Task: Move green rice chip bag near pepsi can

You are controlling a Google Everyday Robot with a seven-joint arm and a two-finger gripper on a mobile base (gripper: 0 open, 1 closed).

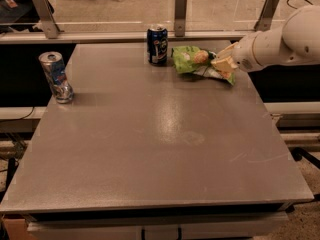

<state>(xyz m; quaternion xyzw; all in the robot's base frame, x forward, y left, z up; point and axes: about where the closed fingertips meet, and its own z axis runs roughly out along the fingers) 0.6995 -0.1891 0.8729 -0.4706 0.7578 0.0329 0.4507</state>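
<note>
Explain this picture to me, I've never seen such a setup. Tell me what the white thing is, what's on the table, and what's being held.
The white thing is a robot arm reaching in from the right. Its tip is the gripper, the part that grasps. A single camera looks down over a grey table. Three things are on it: a dark blue pepsi can at the far edge, a crinkled bright green rice chip bag close to the can's right, and a dented silver-and-blue can at the left edge. The gripper is against the bag's right end. It is opening, not clamping the bag.
</note>
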